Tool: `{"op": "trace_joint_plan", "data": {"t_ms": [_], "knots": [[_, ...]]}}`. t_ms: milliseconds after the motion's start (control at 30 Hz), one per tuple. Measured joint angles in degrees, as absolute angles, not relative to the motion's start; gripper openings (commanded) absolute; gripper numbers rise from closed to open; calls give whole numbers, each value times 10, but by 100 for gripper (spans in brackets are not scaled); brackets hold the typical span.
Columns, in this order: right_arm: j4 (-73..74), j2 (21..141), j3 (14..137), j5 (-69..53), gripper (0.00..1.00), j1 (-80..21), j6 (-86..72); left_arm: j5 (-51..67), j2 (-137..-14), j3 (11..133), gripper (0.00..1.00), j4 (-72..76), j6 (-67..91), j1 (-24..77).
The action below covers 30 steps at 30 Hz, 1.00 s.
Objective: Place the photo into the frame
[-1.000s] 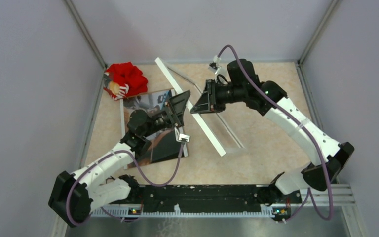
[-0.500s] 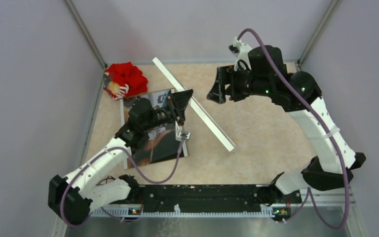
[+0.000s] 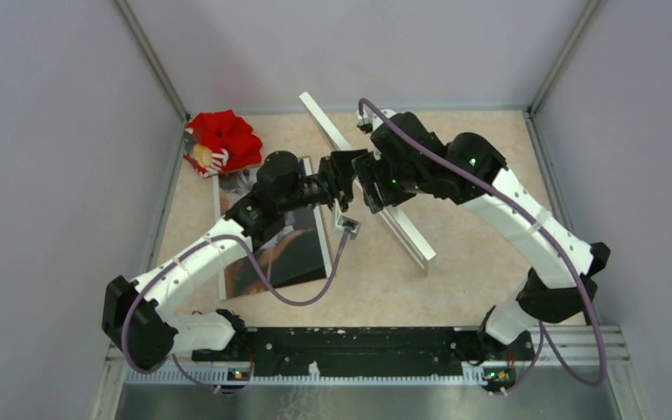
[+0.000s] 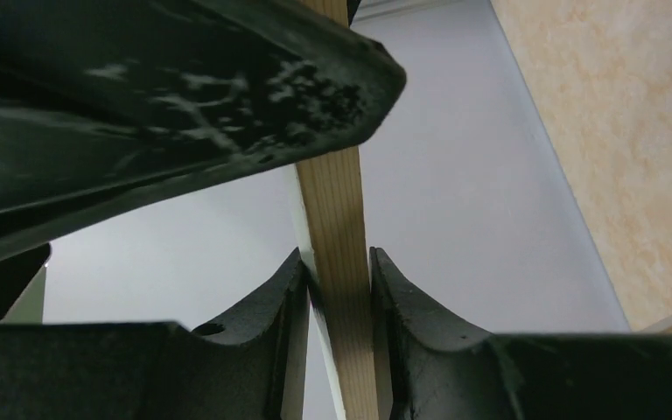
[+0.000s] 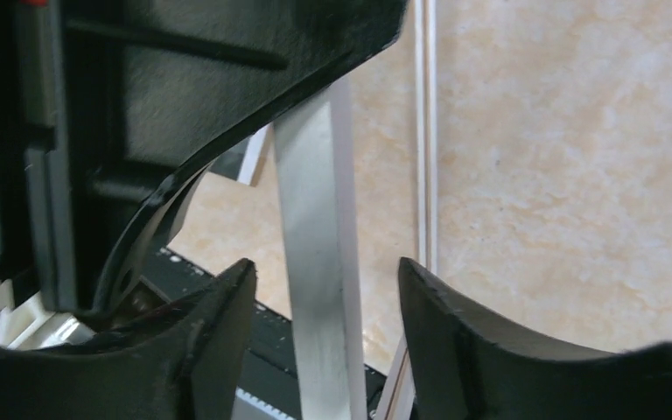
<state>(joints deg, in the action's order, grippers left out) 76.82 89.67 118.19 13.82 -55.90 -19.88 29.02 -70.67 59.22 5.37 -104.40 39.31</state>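
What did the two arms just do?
The right gripper, which had pulled back, returned and now straddles, open, a rail of the thin picture frame, white front, wood back. The left gripper kept its clamp and swung the frame's far end rightward. The dark glossy photo and red cloth bundle stayed put.

Bright, even diffuse light; soft faint shadows; sheen on photo (image 3: 284, 254); wrist views blurred up close, foreground dark.
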Motion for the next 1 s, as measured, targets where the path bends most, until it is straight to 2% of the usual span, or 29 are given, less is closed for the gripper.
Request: {"op": "trace_joint_plan", "data": {"t_ms": [133, 167, 200, 233, 300, 367, 400, 533, 633, 833, 1000], "knots": [[775, 909, 1182, 178, 14, -559, -201, 286, -710, 593, 15, 55, -1033, 401], [770, 912, 1182, 185, 5, -561, -201, 282, -712, 593, 23, 55, -1029, 401], [771, 915, 1182, 197, 0, -563, -193, 279, -714, 593, 41, 55, -1024, 401], [770, 917, 1182, 204, 0, -567, -186, 277, -716, 593, 55, 54, -1019, 401], [769, 919, 1182, 220, 0, -571, -178, 275, -718, 592, 69, 55, -1016, 401], [772, 920, 1182, 232, 0, -567, -192, 275, -714, 592, 92, 64, -1007, 402], [771, 919, 1182, 234, 0, -563, -195, 274, -712, 591, 97, 70, -1000, 403], [761, 916, 1180, 218, 0, -532, -207, 260, -688, 579, 99, 102, -955, 403], [724, 891, 1146, 171, 0, -462, -221, 236, -660, 579, 99, 102, -908, 403], [627, 795, 1008, 11, 0, -240, -264, 157, -618, 641, 99, 15, -787, 402], [540, 714, 867, -83, 0, -135, -293, 74, -617, 706, 99, -90, -686, 401]]}}
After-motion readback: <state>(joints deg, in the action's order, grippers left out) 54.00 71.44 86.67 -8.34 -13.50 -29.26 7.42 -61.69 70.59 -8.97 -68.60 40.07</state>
